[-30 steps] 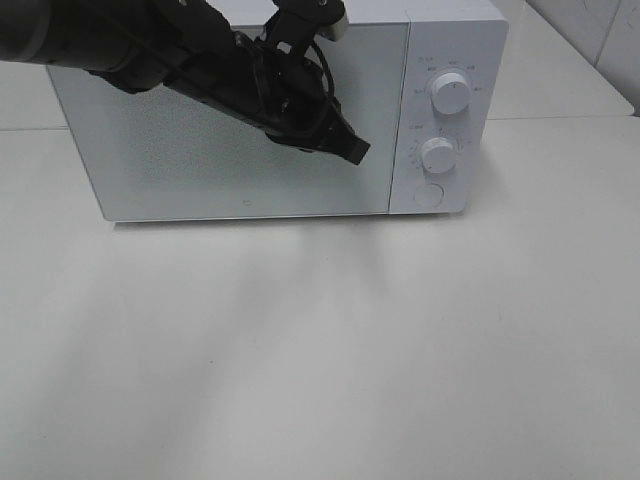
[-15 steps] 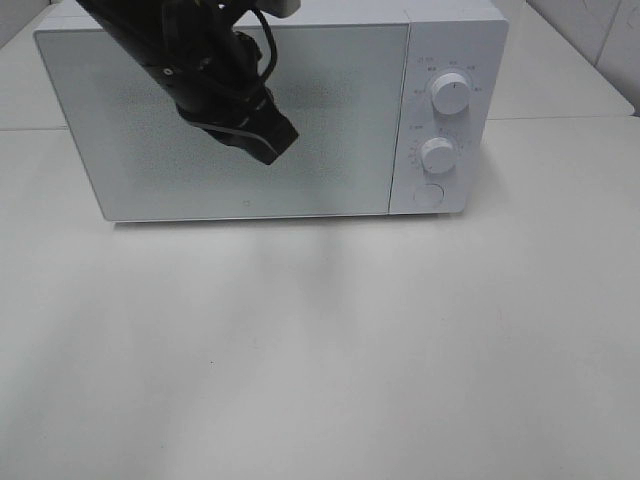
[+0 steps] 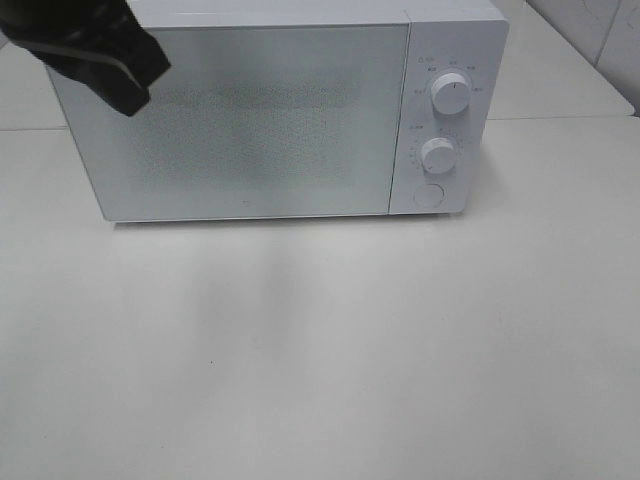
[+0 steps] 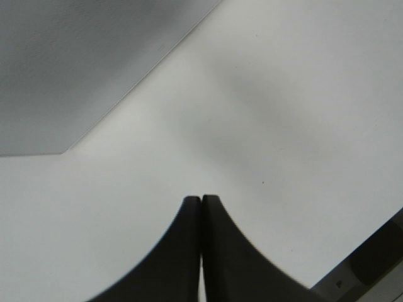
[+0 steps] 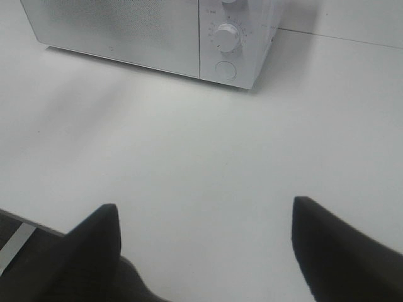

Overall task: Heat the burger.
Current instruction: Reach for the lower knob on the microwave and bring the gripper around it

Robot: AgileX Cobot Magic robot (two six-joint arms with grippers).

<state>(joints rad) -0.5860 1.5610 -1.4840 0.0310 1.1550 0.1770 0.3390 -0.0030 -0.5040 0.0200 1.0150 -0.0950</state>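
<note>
The microwave [image 3: 250, 120] door is closed and the burger is nowhere in sight, perhaps inside. My left hand [image 4: 201, 204] is pinched together, empty; my right hand [image 5: 204, 220] is spread wide, empty. Next, I reckon, the lower knob [image 3: 438, 156] needs turning.

I'm working over what looks like a lab bench set up as a kitchen corner. The kitchen part is 1 white microwave [image 3: 250, 120] with 2 round dials [image 3: 450, 93] and 1 round button [image 3: 428, 194] on its panel. It stands on a plain white bench [image 3: 320, 350] made of flat slabs joined at visible seams, which looks more like a test station than a home counter. Pale wall tiles [image 3: 612, 35] show at the far right corner.
</note>
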